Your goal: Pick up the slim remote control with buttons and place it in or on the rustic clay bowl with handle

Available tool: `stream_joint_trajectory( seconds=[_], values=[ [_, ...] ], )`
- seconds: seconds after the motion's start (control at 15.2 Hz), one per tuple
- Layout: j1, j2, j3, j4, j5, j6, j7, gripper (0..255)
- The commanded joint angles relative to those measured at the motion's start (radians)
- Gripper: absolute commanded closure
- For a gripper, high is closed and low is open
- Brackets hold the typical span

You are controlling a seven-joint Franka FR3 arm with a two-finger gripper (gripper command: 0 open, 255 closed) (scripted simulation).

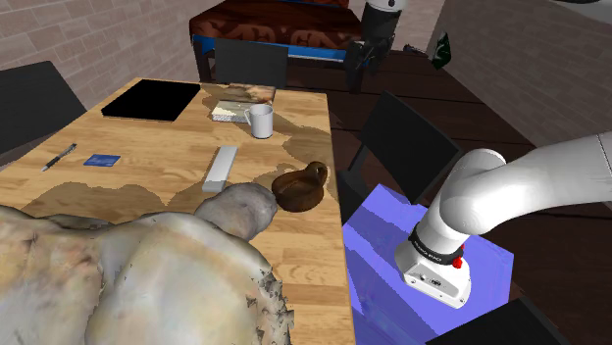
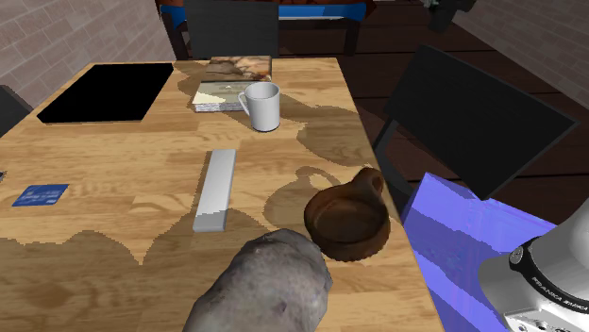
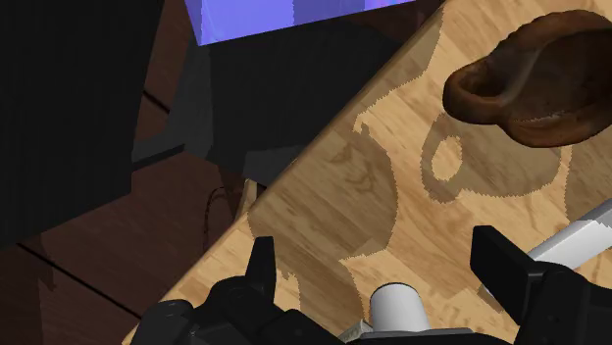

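The slim grey remote (image 1: 221, 169) (image 2: 216, 189) lies flat on the wooden table (image 1: 147, 147), lengthwise toward the far end. Just beside it, near the table's edge toward the stand, sits the brown clay bowl (image 1: 300, 185) (image 2: 346, 220) with its handle pointing to the far end; the bowl holds nothing. My gripper (image 1: 371, 54) hangs high beyond the table's far corner, well away from both. In the wrist view the gripper (image 3: 378, 270) is open, its fingers (image 3: 260, 270) wide apart with nothing between them; far below lie the bowl (image 3: 535, 83) and one end of the remote (image 3: 579, 240).
A white mug (image 1: 260, 121) (image 2: 262, 104) (image 3: 397, 309) and a book (image 1: 235, 108) stand at the far end, next to a black mat (image 1: 152, 99). A pen (image 1: 59, 157) and blue card (image 1: 102, 160) lie further off. A large lumpy grey mass (image 1: 127, 274) covers the near end. A black chair (image 1: 407, 137) stands beside the table, beyond the blue stand (image 1: 392, 245).
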Motion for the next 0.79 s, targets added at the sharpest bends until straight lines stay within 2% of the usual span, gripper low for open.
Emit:
stream_joint_trajectory(
  seconds=[0.0, 0.4, 0.73],
  values=[
    [0.000, 0.000, 0.000, 0.000, 0.000, 0.000, 0.000, 0],
    [0.005, 0.117, 0.099, -0.028, 0.065, 0.116, 0.191, 0],
    [0.007, 0.251, 0.176, -0.011, 0.102, 0.212, 0.345, 0]
  ],
)
